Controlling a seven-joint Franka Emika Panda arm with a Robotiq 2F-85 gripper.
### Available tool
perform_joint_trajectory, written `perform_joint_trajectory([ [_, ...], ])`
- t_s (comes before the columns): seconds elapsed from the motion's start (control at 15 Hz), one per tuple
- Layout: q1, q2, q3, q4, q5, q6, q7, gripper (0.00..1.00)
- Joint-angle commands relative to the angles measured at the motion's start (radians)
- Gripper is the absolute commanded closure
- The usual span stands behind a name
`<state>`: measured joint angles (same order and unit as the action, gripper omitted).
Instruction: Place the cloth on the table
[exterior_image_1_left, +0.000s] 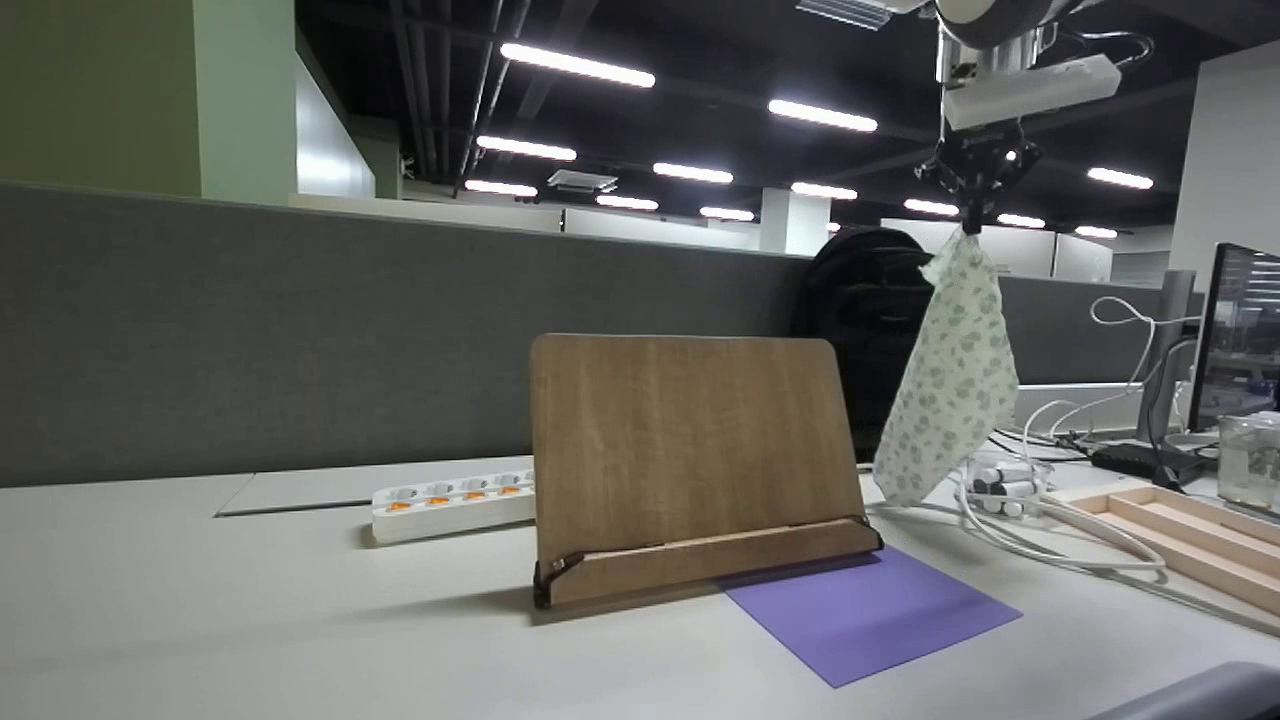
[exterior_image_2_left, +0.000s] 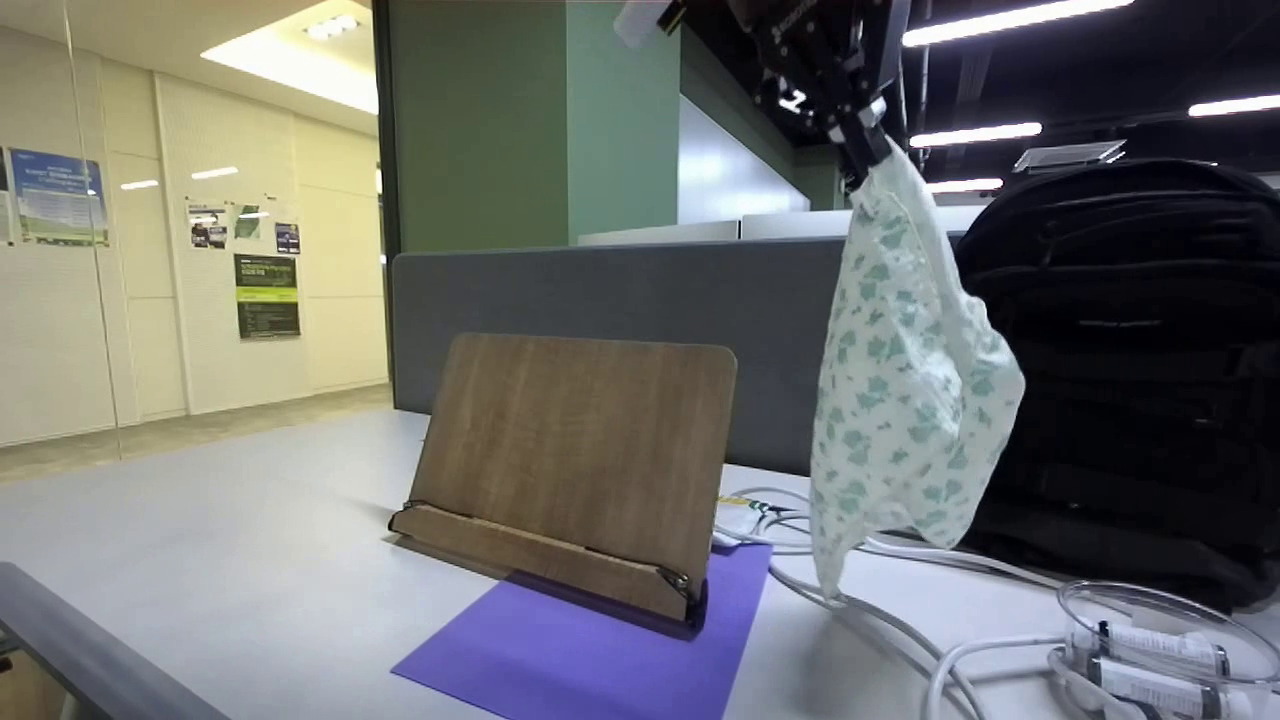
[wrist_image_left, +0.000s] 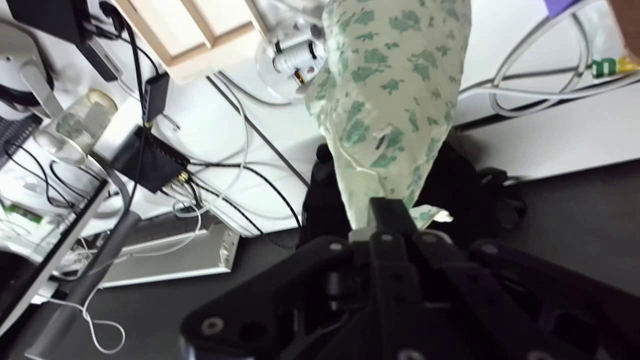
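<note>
Hand (exterior_image_1_left: 972, 223) pinches the patterned cloth (exterior_image_1_left: 952, 370) by its top end, the rest hanging beneath.

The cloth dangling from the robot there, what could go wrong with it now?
The gripper pinches the cloth near its top, so it may land bunched up rather than flat. Lowered here, it might snag the cables lying on the table. Swung sideways, it could brush the stand.
</note>
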<state>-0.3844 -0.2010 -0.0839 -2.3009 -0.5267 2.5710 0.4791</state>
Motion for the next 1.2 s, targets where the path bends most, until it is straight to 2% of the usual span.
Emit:
perform_joint_trajectory([
  [0.0, 0.012, 0.023, 0.003, -0.056, -0.036, -0.044, 0.118, 1.0],
  [0.33, 0.064, 0.078, -0.007, -0.085, 0.001, -0.064, 0.13, 1.0],
  [0.4, 0.074, 0.087, -0.008, -0.084, 0.005, -0.077, 0.131, 0.74],
  [0.53, 0.093, 0.099, -0.012, -0.081, 0.011, -0.1, 0.126, 0.68],
  [1.13, 0.117, 0.09, -0.028, -0.072, 0.016, -0.214, 0.167, 0.06],
])
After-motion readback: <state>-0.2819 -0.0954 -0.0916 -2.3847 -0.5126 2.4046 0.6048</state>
